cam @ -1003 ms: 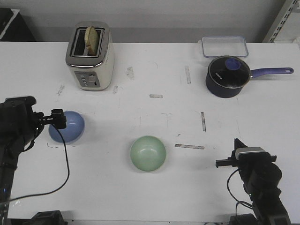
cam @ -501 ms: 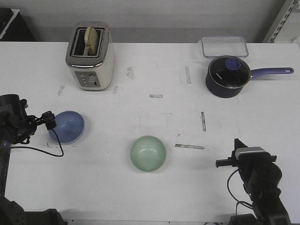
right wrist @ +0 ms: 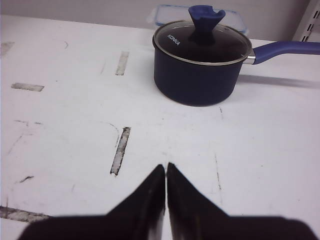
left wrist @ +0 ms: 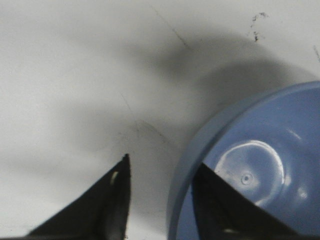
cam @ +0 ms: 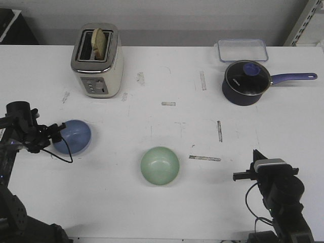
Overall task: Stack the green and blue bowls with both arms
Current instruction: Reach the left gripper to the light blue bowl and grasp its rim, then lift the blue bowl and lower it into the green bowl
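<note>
The blue bowl sits on the white table at the left. My left gripper is open at its left rim. In the left wrist view the blue bowl's rim runs between the jaws of the left gripper, with one finger inside the bowl and one outside over the table. The green bowl sits alone near the middle front, with no gripper near it. My right gripper is shut and empty at the front right; it also shows in the right wrist view, raised over bare table.
A cream toaster with bread in it stands at the back left. A dark blue saucepan with a glass lid and long handle stands at the back right, also in the right wrist view. A clear lidded box lies behind it.
My left arm has lowered and turned its wrist, bringing its fingers to the blue bowl's left rim. The bowls and the right arm have not moved.
</note>
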`<state>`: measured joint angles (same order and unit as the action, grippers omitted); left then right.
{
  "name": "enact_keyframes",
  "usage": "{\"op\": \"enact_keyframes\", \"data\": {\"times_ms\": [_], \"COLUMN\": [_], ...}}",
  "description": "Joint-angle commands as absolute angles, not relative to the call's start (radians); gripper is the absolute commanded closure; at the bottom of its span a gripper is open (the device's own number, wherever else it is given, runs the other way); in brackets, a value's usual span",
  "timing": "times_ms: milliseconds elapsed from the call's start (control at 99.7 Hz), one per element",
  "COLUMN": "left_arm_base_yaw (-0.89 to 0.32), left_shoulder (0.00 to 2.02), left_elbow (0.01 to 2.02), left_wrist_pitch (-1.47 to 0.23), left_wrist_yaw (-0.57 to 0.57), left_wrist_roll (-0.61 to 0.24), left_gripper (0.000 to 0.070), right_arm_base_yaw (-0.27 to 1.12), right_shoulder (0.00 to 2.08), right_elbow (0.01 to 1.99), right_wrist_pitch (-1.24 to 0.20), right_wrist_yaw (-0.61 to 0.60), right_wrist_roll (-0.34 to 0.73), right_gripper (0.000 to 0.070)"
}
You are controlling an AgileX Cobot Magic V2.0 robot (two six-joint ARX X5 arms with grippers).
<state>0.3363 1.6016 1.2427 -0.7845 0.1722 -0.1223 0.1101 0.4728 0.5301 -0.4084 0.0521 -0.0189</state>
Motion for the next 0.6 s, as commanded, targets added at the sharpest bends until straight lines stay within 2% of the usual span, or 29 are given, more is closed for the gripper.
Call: {"op": "enact_keyframes", "data": {"times_ms": [0,331,421,592], "left_arm_base_yaw": [0.34,0.34,0.34,0.334], "left_shoulder": [1.616,1.604,1.572,1.478], "left_elbow": [1.259,1.265,1.274,1.324], "left_wrist_pitch": [-0.786,-0.795,-0.794,-0.788], "left_wrist_yaw": [0.177,0.202,0.241,0.242], "left_wrist_roll": [-0.125,-0.125,-0.126,-0.139], "left_gripper": [0.0688,0.07,0.07,0.07], "right_arm_base_yaw": [0.112,0.112,0.112,0.112], "right_shoulder": [0.479,0.479,0.479,0.479], "right_elbow": [0.537,0.537,0.537,0.537], "right_wrist_pitch": [-0.397,-0.397,-0.397,-0.397], "right_wrist_yaw": [0.052,0.052,0.052,0.053], "right_wrist_roll": [-0.015,-0.015,-0.015,-0.015], "right_gripper": [0.07,0.07,0.07,0.07]}}
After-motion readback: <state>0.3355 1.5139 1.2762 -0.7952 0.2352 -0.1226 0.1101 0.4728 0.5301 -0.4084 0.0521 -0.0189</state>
